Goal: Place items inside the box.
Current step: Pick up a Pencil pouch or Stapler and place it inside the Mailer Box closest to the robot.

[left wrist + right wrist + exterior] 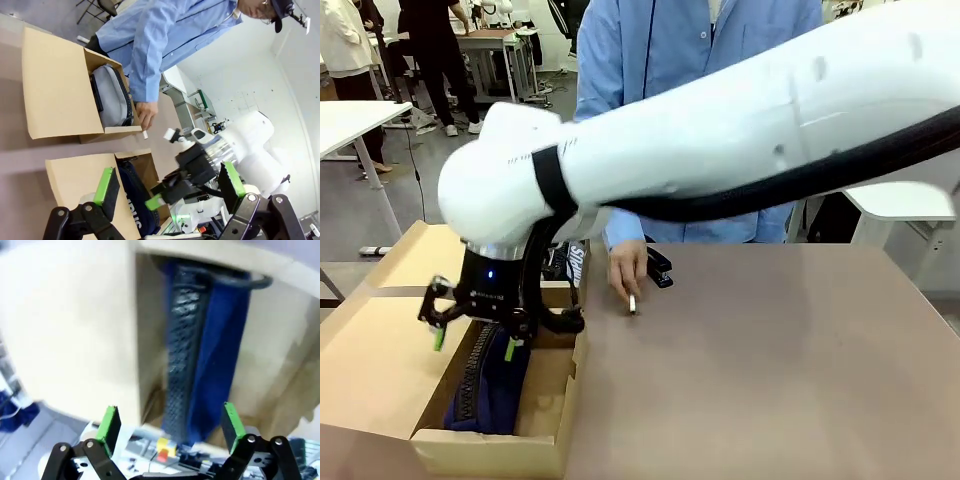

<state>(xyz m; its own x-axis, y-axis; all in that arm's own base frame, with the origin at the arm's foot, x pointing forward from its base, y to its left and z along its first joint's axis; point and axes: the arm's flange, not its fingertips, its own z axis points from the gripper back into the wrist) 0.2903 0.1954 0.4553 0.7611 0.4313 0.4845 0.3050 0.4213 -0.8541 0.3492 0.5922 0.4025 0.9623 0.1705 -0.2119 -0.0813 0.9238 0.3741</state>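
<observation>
Right end effector (474, 343) (170, 422): jaws spread wide, nothing between the 2 green pads. It points down over the open box, and its arm reaches across from the right.
Navy pouch (495, 385) (220, 340) (132, 200): lies inside the box, straight below the right end effector. In the right wrist view the dark zip runs lengthwise beyond the gap between the 2 fingers, and the pads stand clear of it.
Box (490, 450) (75, 315) (80, 185): brown cardboard, flaps open, at the left end of the desk (770, 360).
Left end effector (169, 183): wide and empty, well back from the box, looking across at the box and the person.
Grey pouch (112, 97): lies in open cardboard next to the person's hand. This is not the same box.
Person's hand (625, 268) (147, 116): on the desk just right of the box, fingertips on a slim item (632, 303) too small to name.
Black stapler (660, 268): on the desk, just beside that hand.
</observation>
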